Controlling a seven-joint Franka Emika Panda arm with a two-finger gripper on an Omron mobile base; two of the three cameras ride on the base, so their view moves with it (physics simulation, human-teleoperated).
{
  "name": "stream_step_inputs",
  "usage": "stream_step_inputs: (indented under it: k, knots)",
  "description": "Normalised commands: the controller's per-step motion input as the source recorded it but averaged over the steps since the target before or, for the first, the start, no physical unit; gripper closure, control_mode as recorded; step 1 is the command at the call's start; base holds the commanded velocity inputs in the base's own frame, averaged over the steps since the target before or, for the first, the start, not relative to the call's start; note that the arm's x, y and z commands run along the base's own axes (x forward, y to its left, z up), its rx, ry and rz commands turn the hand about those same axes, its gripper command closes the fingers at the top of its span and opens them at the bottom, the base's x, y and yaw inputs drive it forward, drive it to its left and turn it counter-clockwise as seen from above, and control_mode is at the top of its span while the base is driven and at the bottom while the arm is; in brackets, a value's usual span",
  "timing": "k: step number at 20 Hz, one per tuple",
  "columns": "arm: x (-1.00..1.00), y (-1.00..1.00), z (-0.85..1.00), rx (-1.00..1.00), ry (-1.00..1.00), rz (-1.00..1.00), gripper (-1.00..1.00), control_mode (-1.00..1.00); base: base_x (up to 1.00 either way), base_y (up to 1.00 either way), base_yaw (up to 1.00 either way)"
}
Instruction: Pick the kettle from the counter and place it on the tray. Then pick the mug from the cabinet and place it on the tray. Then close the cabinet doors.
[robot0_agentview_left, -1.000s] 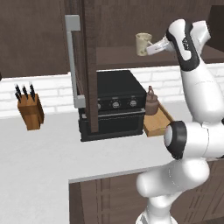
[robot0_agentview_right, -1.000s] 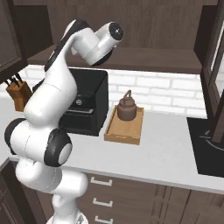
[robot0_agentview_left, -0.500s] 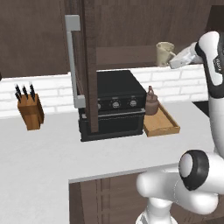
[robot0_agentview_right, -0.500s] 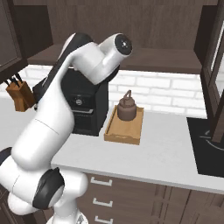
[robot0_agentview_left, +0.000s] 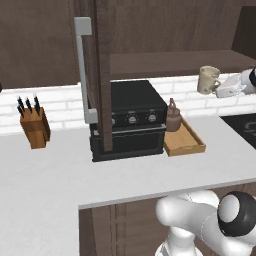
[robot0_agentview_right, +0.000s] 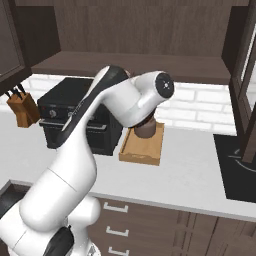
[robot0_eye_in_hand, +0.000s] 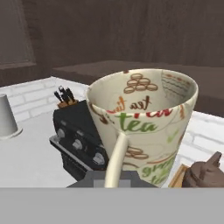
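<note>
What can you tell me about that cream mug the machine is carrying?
The mug is cream, printed inside and out with coloured words such as "tea" and small brown bean shapes. It looks ceramic, is upright and appears empty. The gripper is shut on its loop handle, holding it in the air, out of the cabinet, above and to the right of the tray.
</note>
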Motion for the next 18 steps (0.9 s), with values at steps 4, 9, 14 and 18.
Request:
stream_step_inputs:
  k: [4,9,14,18]
  knots:
    - [0.0,-0.55,-1.0,0.16,0.03,0.0,1.0,-1.0,0.0,0.0,0.0]
    - [0.01,-0.4,-1.0,0.17,0.01,0.05,1.0,-1.0,0.0,0.0,0.0]
    - [0.55,-0.14,-0.83,0.11,0.08,0.28,1.0,-1.0,0.0,0.0,0.0]
    - [0.71,0.0,-0.71,0.01,0.1,0.28,1.0,-1.0,0.0,0.0,0.0]
